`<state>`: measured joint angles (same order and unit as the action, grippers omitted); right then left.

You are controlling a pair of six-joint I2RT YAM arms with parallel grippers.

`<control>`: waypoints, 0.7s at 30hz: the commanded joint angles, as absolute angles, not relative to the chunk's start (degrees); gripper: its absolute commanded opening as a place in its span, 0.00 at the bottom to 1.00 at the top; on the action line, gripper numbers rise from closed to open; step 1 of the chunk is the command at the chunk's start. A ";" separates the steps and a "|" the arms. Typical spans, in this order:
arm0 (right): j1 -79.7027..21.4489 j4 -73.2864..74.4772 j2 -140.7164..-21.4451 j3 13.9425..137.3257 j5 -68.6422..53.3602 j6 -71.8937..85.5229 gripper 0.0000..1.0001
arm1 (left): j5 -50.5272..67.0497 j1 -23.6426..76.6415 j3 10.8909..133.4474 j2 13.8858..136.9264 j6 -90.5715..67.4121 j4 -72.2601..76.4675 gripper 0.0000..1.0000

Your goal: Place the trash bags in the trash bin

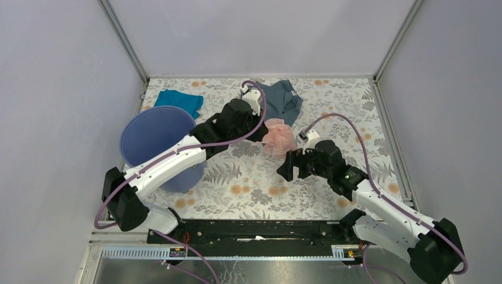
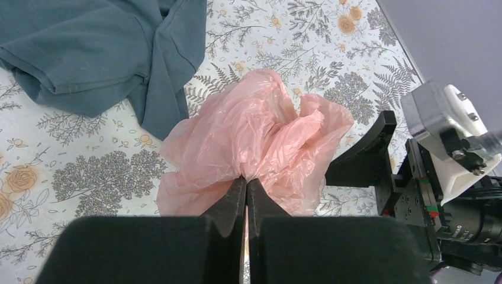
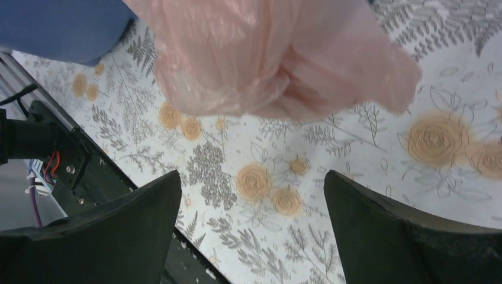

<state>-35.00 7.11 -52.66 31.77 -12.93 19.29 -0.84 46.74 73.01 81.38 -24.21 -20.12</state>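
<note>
The pale pink trash bag (image 1: 279,136) is bunched up near the middle of the floral table. My left gripper (image 2: 246,182) is shut on the trash bag (image 2: 260,139), its two fingers pinching the film. The blue-violet trash bin (image 1: 155,142) stands at the left, partly behind my left arm. My right gripper (image 1: 289,167) is open and empty, just right of and below the bag. In the right wrist view the bag (image 3: 266,53) hangs above the open fingers (image 3: 145,216), and a corner of the bin (image 3: 59,26) shows at the top left.
A grey-blue cloth garment (image 1: 283,98) lies at the back, close behind the bag; it also shows in the left wrist view (image 2: 100,53). A teal cloth (image 1: 179,102) lies at the back left beside the bin. Grey walls enclose the table. A black rail (image 1: 254,231) runs along the near edge.
</note>
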 commanded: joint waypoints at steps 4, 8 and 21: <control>-35.89 -22.39 -55.98 28.57 -14.67 31.75 0.95 | -0.30 45.85 74.19 80.95 -26.45 -17.92 0.00; -36.23 -46.63 -65.32 22.74 -19.42 45.58 0.72 | 4.45 44.64 73.25 80.92 -27.60 -16.02 0.00; -36.30 -22.66 -59.57 27.46 3.77 32.17 0.82 | 8.38 43.65 73.83 80.98 -27.51 -16.00 0.00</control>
